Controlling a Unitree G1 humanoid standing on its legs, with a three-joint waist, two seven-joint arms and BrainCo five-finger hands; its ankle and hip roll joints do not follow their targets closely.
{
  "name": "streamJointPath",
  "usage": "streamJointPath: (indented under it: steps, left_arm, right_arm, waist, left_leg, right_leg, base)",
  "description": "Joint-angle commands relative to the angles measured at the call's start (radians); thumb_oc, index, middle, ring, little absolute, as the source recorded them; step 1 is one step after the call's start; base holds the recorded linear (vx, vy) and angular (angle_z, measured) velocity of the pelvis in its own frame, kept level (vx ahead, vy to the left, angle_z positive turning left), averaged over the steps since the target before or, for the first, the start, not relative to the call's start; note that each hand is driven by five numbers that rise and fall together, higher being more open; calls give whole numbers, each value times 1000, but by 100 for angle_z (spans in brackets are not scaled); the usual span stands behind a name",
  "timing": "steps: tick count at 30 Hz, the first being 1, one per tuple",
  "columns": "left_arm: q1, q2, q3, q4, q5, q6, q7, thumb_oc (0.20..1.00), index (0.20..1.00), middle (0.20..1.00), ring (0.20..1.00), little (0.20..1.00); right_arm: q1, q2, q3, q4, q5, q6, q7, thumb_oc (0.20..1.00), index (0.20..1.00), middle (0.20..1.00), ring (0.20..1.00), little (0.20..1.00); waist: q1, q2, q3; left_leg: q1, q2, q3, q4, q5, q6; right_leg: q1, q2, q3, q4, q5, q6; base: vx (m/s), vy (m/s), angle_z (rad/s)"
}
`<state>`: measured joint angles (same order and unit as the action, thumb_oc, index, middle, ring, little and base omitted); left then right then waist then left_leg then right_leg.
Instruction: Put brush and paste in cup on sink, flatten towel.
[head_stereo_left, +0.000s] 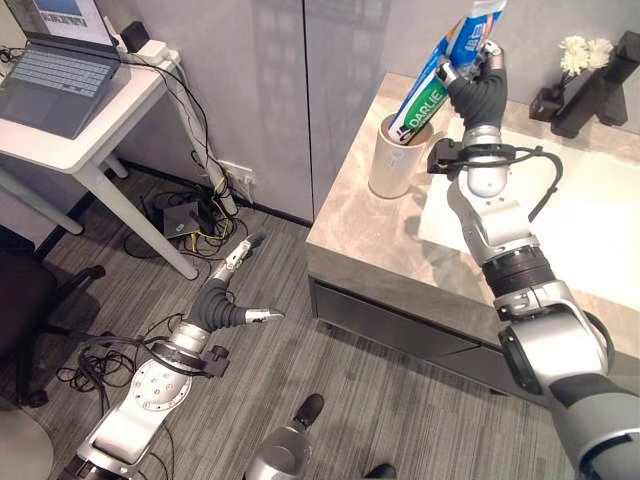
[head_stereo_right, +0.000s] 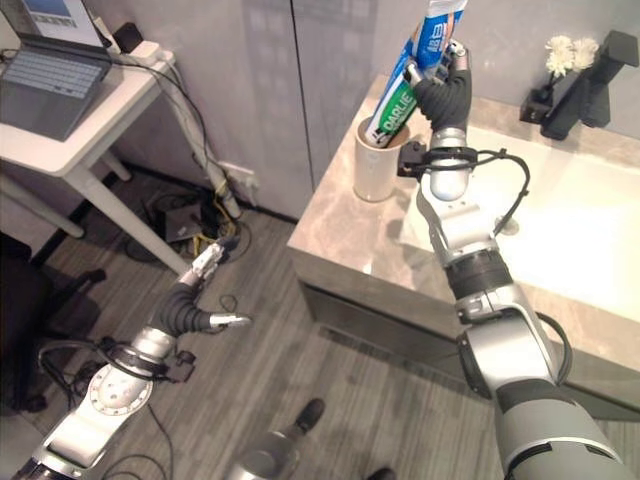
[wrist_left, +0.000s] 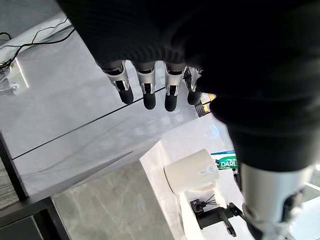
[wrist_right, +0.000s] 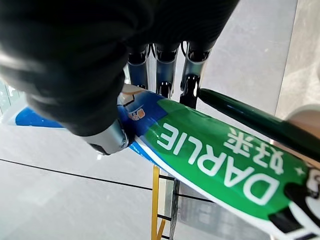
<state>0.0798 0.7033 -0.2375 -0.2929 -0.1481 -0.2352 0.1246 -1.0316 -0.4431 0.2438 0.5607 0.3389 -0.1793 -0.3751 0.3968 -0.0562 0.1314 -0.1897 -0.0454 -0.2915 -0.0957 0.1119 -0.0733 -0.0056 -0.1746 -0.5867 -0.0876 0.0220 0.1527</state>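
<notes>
The cup (head_stereo_left: 393, 160) stands on the tabletop (head_stereo_left: 350, 225) beside the sink (head_stereo_left: 590, 235), with the lower end of the toothpaste tube (head_stereo_left: 440, 70) and a dark green toothbrush (wrist_right: 250, 120) inside it. The right hand (head_stereo_left: 480, 85) grips the tube's upper end with curled fingers. The left hand (head_stereo_left: 225, 300) is held level high over the floor, fingers straight and holding nothing.

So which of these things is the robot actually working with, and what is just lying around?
Part of the job:
- toothpaste tube, its lower end in the cup, pinched by the right hand
- dark green toothbrush, beside the tube
- cup on the counter
- sink

Just lying about:
- laptop on the white desk
- black tap
- white flowers
- left hand, idle and open over the floor
</notes>
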Motion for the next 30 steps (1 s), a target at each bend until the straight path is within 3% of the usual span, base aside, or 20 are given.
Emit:
streamJointPath:
  steps: [1,2,30]
  left_arm:
    - [-9,41,68,-70,10,-39,18,1000,1000,1000,1000,1000]
    - [-8,41,68,-71,11,-39,19,1000,1000,1000,1000,1000]
    - [-9,45,66,-61,21,-33,19,1000,1000,1000,1000,1000]
  right_arm:
    - [-16,6,60,5,-1,7,1,369,369,369,369,369]
    - [-16,8,63,7,-2,7,2,1000,1000,1000,1000,1000]
    - [26,65,58,-30,43,-5,21,1000,1000,1000,1000,1000]
  waist:
    - [15,-60,30]
    - [14,-60,31]
    - [-13,-58,9]
  left_leg:
    - [-16,2,28,8,-128,17]
    - [-15,3,29,8,-129,16]
    - [21,14,45,8,-144,19]
  right_leg:
    - [28,-86,80,8,-35,55]
    - [28,-85,81,9,-35,55]
    - [44,-85,93,15,-37,54]
  base:
    - [-87,54,-2]
    - [0,0,0]
    - [0,-1,0]
